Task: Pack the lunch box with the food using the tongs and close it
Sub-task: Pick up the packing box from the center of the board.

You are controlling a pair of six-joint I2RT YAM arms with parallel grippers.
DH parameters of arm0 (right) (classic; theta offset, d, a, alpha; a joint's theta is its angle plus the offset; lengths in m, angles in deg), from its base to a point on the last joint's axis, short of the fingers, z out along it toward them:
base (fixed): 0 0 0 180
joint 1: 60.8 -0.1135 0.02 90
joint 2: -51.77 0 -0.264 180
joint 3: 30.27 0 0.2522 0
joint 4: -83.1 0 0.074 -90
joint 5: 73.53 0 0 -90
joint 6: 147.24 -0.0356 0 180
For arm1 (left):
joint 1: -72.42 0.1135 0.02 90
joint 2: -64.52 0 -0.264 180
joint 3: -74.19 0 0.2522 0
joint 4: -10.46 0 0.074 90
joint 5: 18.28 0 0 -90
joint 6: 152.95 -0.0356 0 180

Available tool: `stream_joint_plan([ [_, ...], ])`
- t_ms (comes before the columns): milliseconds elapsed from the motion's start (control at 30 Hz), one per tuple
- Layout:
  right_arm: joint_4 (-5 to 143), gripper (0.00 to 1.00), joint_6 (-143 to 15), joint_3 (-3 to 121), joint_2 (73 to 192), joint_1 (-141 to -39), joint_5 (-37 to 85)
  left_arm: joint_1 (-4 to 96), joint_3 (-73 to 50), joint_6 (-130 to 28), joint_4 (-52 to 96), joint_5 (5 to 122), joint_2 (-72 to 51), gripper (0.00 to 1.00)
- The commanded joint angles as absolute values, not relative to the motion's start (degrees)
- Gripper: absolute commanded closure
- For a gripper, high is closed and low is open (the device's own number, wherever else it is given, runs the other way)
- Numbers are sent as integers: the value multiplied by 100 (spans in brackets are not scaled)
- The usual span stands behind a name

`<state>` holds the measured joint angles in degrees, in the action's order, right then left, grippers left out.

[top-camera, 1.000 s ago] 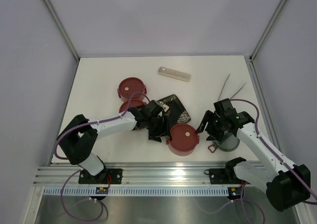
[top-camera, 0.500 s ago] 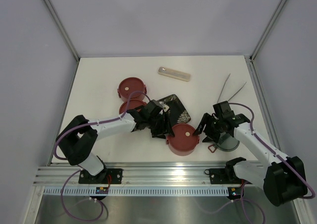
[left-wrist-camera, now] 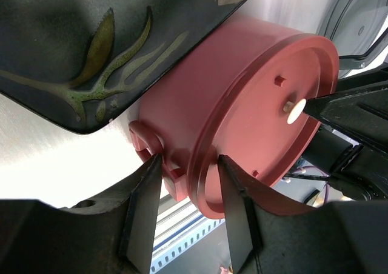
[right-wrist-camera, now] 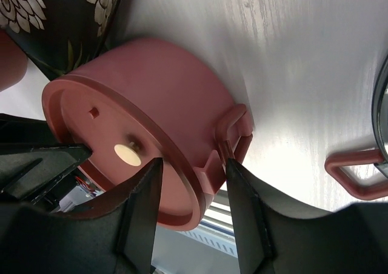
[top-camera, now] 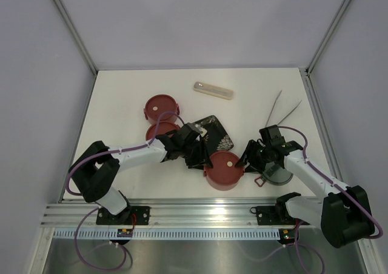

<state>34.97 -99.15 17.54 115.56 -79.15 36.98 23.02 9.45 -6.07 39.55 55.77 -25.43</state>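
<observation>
One dusty-red lidded bowl [top-camera: 224,170] of the lunch box was seen standing on the white surface [top-camera: 121,104] near the front edge, between the two arms. Its flat lid was seated, and a pale knob [left-wrist-camera: 295,110] was shown at the lid's centre. The left pincer [left-wrist-camera: 187,165] was set against the bowl's left side, its jaws partly apart with the lid's rim and a side lug between them; whether they pressed on it could not be told. The right pincer [right-wrist-camera: 193,165] was placed likewise on the opposite side, jaws partly apart astride rim and lug, and a firm hold could not be told there either. The black flower-patterned plate [top-camera: 215,134] was found just behind the bowl, its edge at the bowl's wall. Two other lidded bowls [top-camera: 159,107] were set farther back on the left. The grey top lid [top-camera: 277,174] was partly hidden under the right arm. The tongs [top-camera: 284,107] were laid well apart at the back right, and a translucent case [top-camera: 213,90] near the back.
</observation>
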Motion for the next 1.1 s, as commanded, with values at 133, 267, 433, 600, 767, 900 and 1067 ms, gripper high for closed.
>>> stream_joint_plan([
  [133, 3665, 46, -9758, 1707, 11479, -7855, 3765, 2250, 963, -538, 3758, 5766, -2293, 58],
  [267, 3656, 41, -9696, 1724, 11496, -7855, 3704, 2241, 937, -547, 3793, 5774, -2284, 60],
  [433, 3612, 46, -9643, 1760, 11453, -7846, 3660, 2233, 884, -547, 3854, 5792, -2249, 57],
  [600, 3612, 66, -9643, 1733, 11426, -7846, 3677, 2232, 840, -529, 3916, 5827, -2205, 61],
  [767, 3586, 84, -9635, 1821, 11347, -7855, 3730, 2232, 752, -547, 4012, 5836, -2188, 82],
  [900, 3445, 94, -9600, 1944, 11303, -7846, 3756, 2233, 647, -555, 4100, 5845, -2179, 98],
  [1067, 3340, 97, -9573, 2023, 11250, -7846, 3765, 2232, 489, -591, 4214, 5853, -2152, 100],
])
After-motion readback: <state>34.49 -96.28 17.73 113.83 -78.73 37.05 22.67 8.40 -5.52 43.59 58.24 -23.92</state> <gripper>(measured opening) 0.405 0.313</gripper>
